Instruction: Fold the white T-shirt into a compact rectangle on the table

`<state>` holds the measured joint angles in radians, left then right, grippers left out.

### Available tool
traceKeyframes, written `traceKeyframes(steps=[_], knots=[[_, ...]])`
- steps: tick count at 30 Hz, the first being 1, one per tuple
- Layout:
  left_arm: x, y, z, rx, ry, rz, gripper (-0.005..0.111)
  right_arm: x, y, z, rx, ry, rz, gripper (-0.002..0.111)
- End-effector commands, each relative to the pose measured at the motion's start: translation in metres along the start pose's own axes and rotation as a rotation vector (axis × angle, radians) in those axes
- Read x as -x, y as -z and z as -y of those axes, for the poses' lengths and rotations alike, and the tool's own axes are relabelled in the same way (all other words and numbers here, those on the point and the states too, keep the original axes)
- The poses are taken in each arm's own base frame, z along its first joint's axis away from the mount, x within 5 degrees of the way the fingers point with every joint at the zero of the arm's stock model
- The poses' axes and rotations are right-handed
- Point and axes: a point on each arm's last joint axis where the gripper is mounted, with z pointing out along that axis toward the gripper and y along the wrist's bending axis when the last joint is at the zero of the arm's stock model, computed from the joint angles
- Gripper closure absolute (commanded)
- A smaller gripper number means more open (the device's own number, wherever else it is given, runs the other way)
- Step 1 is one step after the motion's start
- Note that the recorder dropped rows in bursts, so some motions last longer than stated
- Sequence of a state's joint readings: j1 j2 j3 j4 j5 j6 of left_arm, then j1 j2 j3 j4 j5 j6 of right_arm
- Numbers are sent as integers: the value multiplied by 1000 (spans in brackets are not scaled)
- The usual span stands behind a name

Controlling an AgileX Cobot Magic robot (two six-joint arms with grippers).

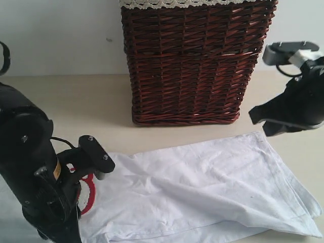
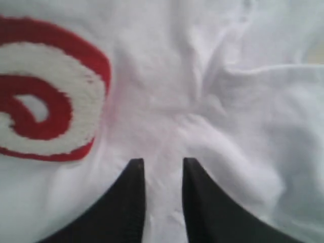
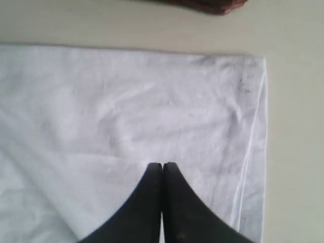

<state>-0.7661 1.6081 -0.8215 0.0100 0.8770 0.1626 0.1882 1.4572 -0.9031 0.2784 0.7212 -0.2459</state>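
On the pale table point(image 1: 76, 101) the limp, light white T-shirt point(image 1: 202, 187) likely wants pinching at edge corners; right gripper point(image 3: 162, 166) closed empty, left gripper point(image 2: 163, 167) narrowly parted, grip unclear.

No text is readable. The white T-shirt point(image 2: 217, 126) carries a partial red-edged curled character point(image 2: 45, 91), unidentifiable; the yellow arm label point(image 1: 57, 169) is illegible.

The exterior view looks slightly downward across the bench point(image 1: 91, 101) to the basket point(image 1: 192, 66) and wall point(image 1: 61, 35), the left wrist view sits very close over the shirt point(image 2: 212, 126), and the right wrist view, higher, shares that shirt, showing its corner and bare bench.
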Motion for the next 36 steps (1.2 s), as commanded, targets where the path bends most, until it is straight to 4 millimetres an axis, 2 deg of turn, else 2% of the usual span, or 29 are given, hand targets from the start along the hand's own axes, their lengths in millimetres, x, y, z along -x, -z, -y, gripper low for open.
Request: traceKeyframes(steps=[1, 6, 9, 12, 17, 19, 20, 21, 24, 25, 27, 29, 32, 35, 36], knots=[[-6, -15, -17, 77, 181, -12, 106, -3, -39, 6, 16, -46, -86, 108], [-31, -32, -62, 77, 517, -95, 107, -3, -79, 14, 10, -88, -117, 108], [-41, -33, -79, 5, 663, -81, 107, -4, -102, 20, -11, -93, -108, 108], [-42, -34, -78, -69, 656, -74, 107, 0, -125, 29, -60, -76, -50, 108], [-42, -49, -62, -241, 586, -101, 107, 7, -153, 41, -118, -48, 10, 108], [-37, -54, -63, -244, 575, -64, 107, 5, -164, 43, -120, -43, -15, 108], [-37, -64, -66, -220, 570, -84, 107, 4, -170, 45, -128, -10, -29, 108], [-41, -70, -67, -208, 570, -146, 107, 5, -170, 46, -132, -3, -22, 108], [-69, -96, -75, -38, 587, -518, 107, 11, -162, 59, -146, -51, 2, 108], [-69, -97, -79, -3, 598, -549, 107, 11, -160, 62, -149, -74, 4, 108], [-61, -93, -86, 16, 589, -518, 107, 10, -157, 70, -155, -108, 0, 108], [-49, -77, -91, 29, 592, -406, 107, 10, -156, 73, -158, -136, 2, 108], [-26, -38, -86, -105, 492, -108, 107, 10, -156, 73, -155, -149, 7, 108], [-5, 8, -65, -325, 355, 261, 107, 14, -149, 68, -144, -142, 20, 108], [-3, 18, -60, -378, 343, 322, 107, 15, -146, 67, -142, -145, 28, 108]])
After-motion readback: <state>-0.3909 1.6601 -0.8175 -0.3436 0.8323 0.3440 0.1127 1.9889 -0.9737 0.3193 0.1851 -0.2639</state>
